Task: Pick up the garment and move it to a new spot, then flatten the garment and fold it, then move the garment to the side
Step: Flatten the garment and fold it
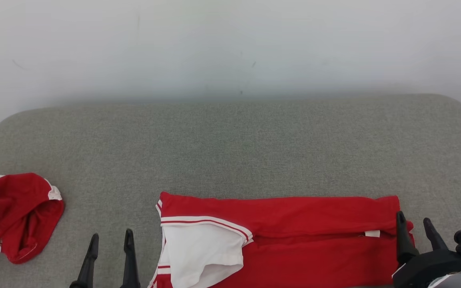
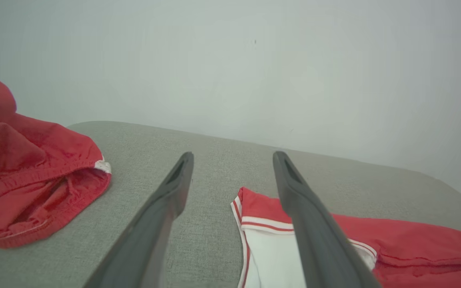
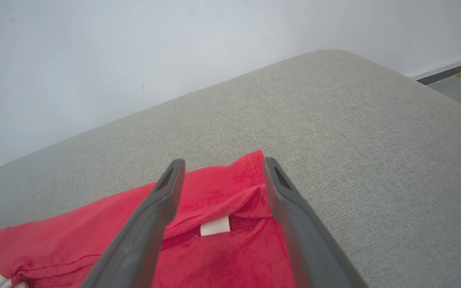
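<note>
Folded red-and-white cotton garment flat on grey fabric tabletop. Both spread, empty: left claw beside sleeve end, right claw over opposite corner. Stationed, seemingly, for sideways move.

Red shirt with white sleeve edged in thin red stripes, small white tag, crumpled red shorts with white trim, flecked grey woven surface, pale grey-white wall, black left claw, black right claw
</note>
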Controlling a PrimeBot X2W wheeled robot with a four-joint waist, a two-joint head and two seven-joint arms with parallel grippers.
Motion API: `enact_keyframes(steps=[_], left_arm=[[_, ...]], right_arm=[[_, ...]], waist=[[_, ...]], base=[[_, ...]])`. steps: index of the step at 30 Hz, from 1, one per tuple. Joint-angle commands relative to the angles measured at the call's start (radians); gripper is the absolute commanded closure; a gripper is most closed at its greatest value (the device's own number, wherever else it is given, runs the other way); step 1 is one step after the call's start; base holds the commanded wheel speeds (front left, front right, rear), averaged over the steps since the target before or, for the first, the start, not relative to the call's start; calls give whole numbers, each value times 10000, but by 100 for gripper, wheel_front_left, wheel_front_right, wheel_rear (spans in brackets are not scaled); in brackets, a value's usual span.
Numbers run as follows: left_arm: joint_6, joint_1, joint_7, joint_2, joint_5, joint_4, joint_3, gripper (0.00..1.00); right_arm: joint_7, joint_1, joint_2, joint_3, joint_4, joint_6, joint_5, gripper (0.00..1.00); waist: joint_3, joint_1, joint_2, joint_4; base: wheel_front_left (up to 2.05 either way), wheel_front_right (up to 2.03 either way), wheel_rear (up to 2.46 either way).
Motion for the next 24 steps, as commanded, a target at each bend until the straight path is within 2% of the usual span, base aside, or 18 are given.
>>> enact_keyframes(steps=[1,5,10,18,24], left_arm=[[-164,206,-26,-180,214,120,216,0],[-695,548,-27,-621,799,546,800,0],[-1133,729,-28,-888,1306,786,1158,0],[-1494,782,-29,-1002,1599,933,1556,0],[-1608,545,-29,-1031,1629,870,1601,0]], right_arm=[[-190,122,17,88,86,-28,47,0],[-401,200,26,338,430,-26,-106,0],[90,-116,25,285,431,-28,-615,0],[3019,-802,-157,-321,499,-26,-1434,0],[4325,-1520,-100,-916,548,-28,-1868,0]], waist=[[-92,1,0,-62],[-191,1,0,-113],[-239,1,0,-137],[-104,1,0,-43],[163,1,0,94]], base=[[0,0,0],[0,0,0],[0,0,0],[0,0,0],[0,0,0]])
